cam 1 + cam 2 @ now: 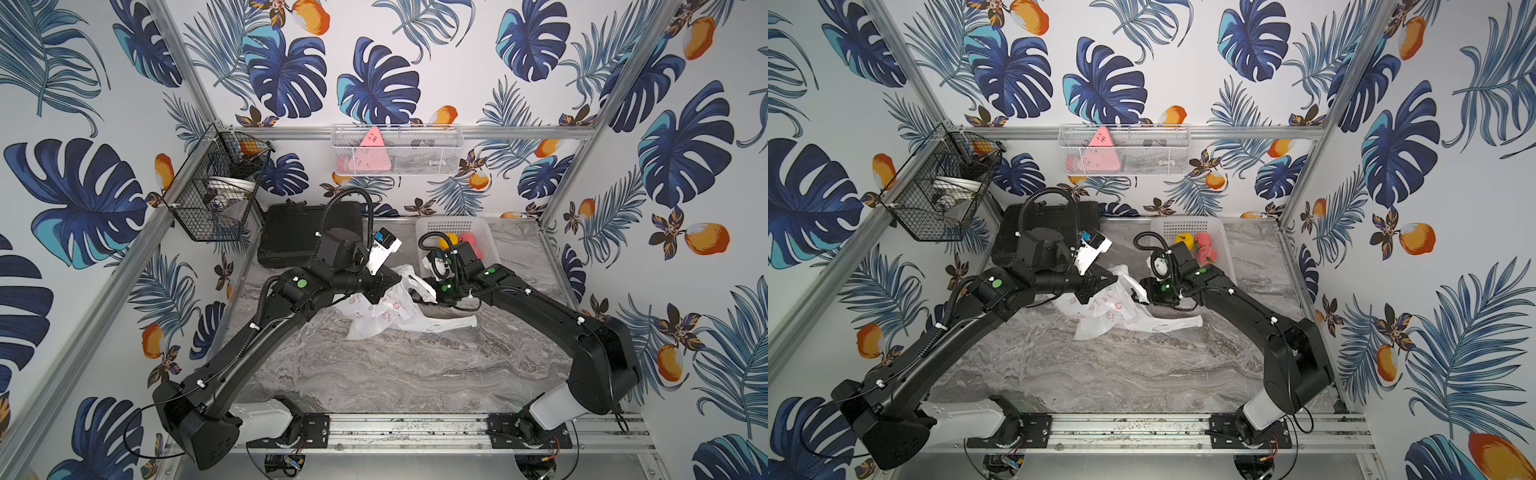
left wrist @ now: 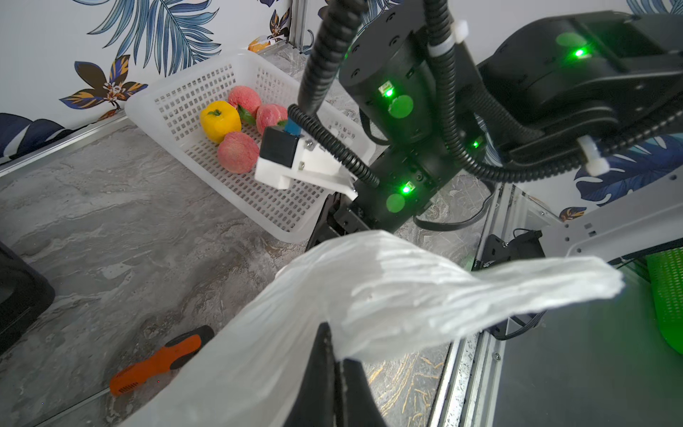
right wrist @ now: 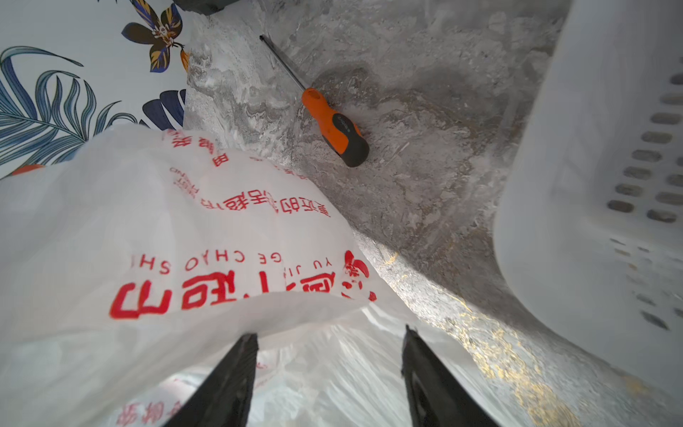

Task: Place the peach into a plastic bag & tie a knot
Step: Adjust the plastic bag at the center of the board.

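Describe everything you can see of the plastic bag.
The plastic bag is thin, translucent white film with red printed characters and letters. It hangs crumpled from the left gripper above the grey marble-look table. One twisted handle sticks out in the air above the table. The left gripper, shut, pinches another white strip of it. The right gripper stands open over its folds. No knot is visible, and its contents cannot be made out.

Fig. legend: the only legible print I see is on the plastic bag [image 3: 155, 222], right wrist view. Red Latin caps, upside down: "YU JI", fold, "GE CHAO SHI". Red Chinese chars above & below that line; I can't read them reliably. In both top views the bag's marks are too small to read.
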Robot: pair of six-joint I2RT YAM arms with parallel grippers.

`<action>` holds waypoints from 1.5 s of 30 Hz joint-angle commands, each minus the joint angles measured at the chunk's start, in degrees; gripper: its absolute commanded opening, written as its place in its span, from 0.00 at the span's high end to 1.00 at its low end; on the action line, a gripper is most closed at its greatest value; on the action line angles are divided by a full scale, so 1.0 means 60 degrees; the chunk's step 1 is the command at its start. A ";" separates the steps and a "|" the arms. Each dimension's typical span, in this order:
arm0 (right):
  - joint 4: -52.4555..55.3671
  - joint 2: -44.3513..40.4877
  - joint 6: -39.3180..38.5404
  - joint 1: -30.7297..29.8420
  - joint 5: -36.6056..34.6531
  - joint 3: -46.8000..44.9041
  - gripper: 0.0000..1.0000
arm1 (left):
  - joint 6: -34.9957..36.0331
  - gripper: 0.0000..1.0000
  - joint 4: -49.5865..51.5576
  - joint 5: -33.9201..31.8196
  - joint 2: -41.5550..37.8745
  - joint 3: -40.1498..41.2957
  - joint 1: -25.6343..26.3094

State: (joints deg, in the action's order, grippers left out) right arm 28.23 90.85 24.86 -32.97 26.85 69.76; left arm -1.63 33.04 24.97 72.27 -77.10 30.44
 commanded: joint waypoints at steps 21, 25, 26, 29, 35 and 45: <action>-0.5590 -0.0006 0.1468 -0.0628 -0.0065 -0.2395 0.63 | -0.1124 1.00 -0.0668 0.0375 -0.0708 0.0071 -0.0019; -0.5239 -0.0471 0.1323 -0.0577 -0.0794 -0.2524 0.85 | -0.1098 1.00 -0.0348 0.0112 -0.0938 0.0189 -0.0055; -0.5047 -0.0594 0.1254 -0.0521 -0.0956 -0.2529 0.88 | -0.1113 1.00 -0.0261 0.0013 -0.0999 0.0246 -0.0075; -0.3954 -0.0820 0.0869 -0.0223 -0.1360 -0.2303 0.95 | -0.1156 1.00 0.0190 -0.0484 -0.1141 0.0362 -0.0171; 0.0503 -0.0817 -0.1307 -0.0093 -0.3151 -0.0640 0.97 | -0.1203 1.00 0.2242 -0.2294 -0.1397 0.0367 -0.0480; 0.1977 -0.0462 -0.1893 -0.0462 -0.2512 0.0898 0.98 | -0.0638 0.41 0.2967 -0.1272 -0.1836 0.0522 -0.0458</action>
State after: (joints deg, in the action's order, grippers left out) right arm 35.38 87.26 15.20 -35.00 9.34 72.88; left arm -8.86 49.36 15.44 61.39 -72.03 27.66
